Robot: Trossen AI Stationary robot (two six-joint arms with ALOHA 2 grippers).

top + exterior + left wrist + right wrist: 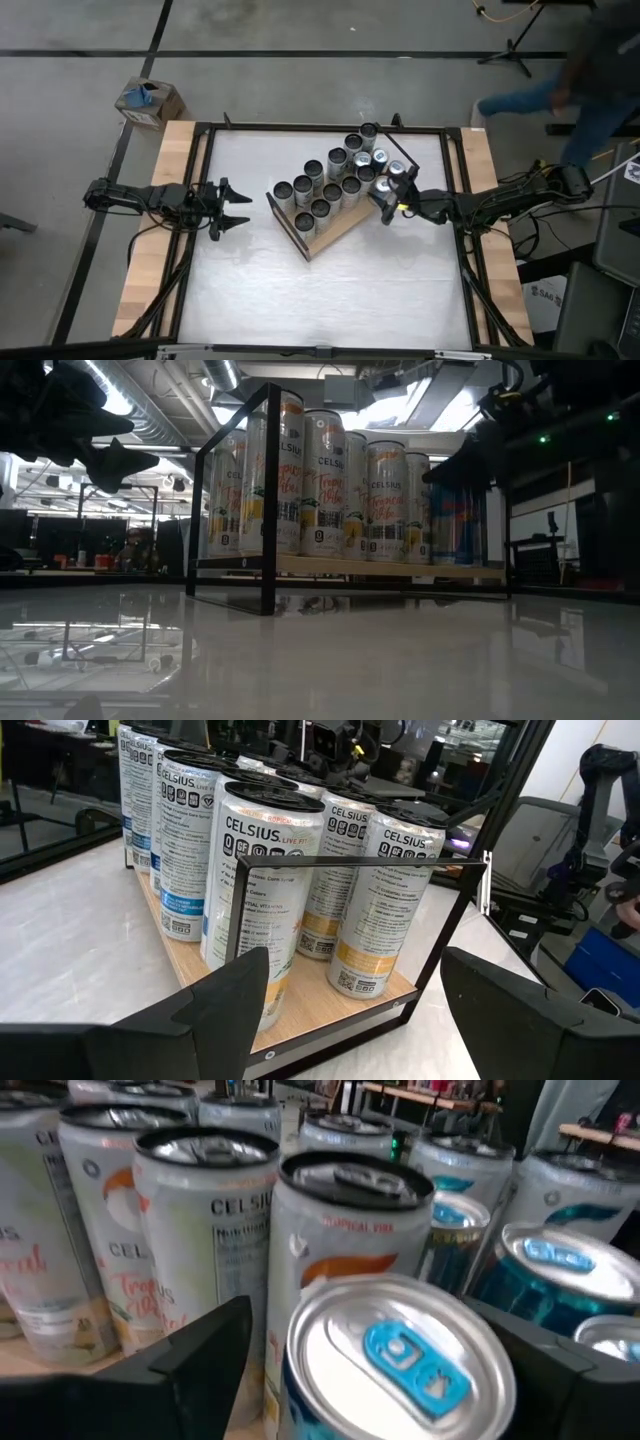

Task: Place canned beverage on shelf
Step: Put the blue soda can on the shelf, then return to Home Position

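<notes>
Worktop (330, 290): white surface inside a dark frame, pale wooden planks (150, 230) along both sides. Shelf (335, 232) sits near the middle of the worktop, rotated so one corner points at the near edge, and a thin black wire frame (350, 870) stands over its end. Pack of tall white Celsius cans (325, 185) stands upright on the shelf in diagonal rows, filling most of the board.

Blue-tab can (400, 1360) stands upright, long axis vertical, at the shelf's right-side edge, in the cluster of blue cans (385, 170) nearest the right arm. Whether its base is fully on the board cannot be told.

Right gripper (392, 200) is at that edge of the shelf, jaws standing apart on either side of the blue-tab can; the right wrist view shows a dark finger (200, 1350) beside it with a visible gap, so it is not clamped. The can lies directly between the jaws, just in front of the wrist camera, with neighbouring cans close behind it.

Left gripper (228, 208) hovers over the left part of the worktop, well apart from the shelf, jaws open and empty, pointed at the shelf's framed end.

Judgement: the right arm is far nearer; the can looks set down, and a straight pull-back away from the shelf would clear it without knocking the neighbours.
</notes>
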